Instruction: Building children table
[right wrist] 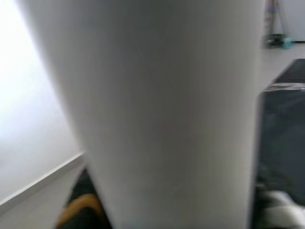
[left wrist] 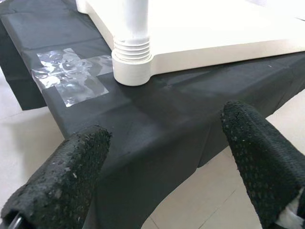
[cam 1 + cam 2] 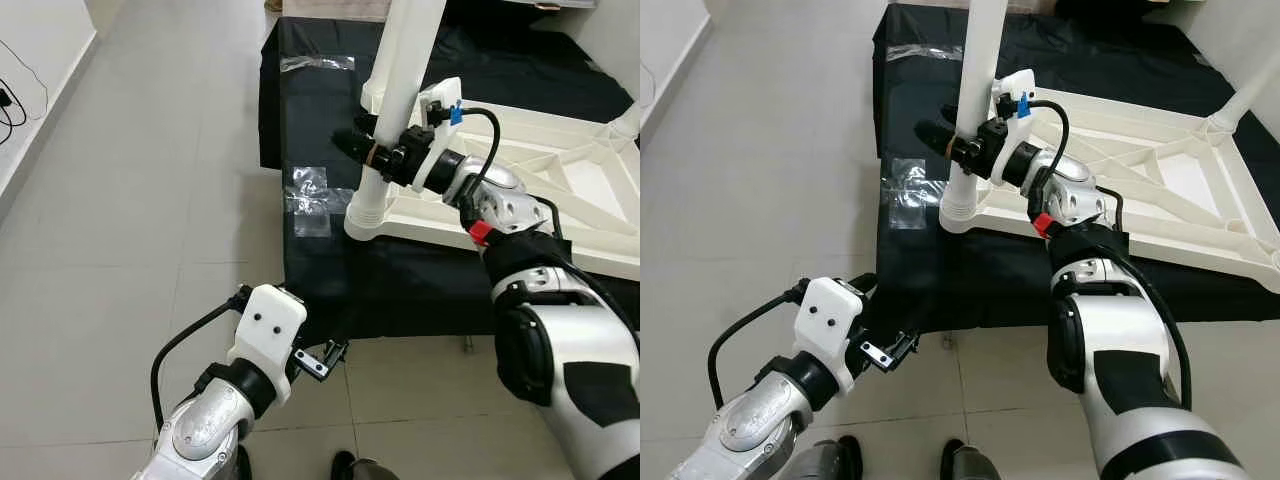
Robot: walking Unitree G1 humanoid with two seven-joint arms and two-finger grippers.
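A white plastic tabletop (image 3: 560, 200) lies upside down on a black cloth-covered platform (image 3: 400, 290). A white table leg (image 3: 395, 110) stands upright in the tabletop's near-left corner socket (image 2: 132, 62). My right gripper (image 3: 352, 145) is shut on this leg at mid height, its black fingers on either side of it. In the right wrist view the leg (image 1: 167, 114) is very close. My left gripper (image 3: 325, 360) hangs open and empty, low at the cloth's front edge. In the left wrist view its fingers (image 2: 62, 181) frame the socket from a distance.
A second white leg (image 3: 1250, 95) rises at the tabletop's far right corner. Clear tape patches (image 3: 310, 195) stick to the cloth left of the socket. Grey tiled floor (image 3: 130, 200) spreads to the left, with cables (image 3: 15, 100) by the wall.
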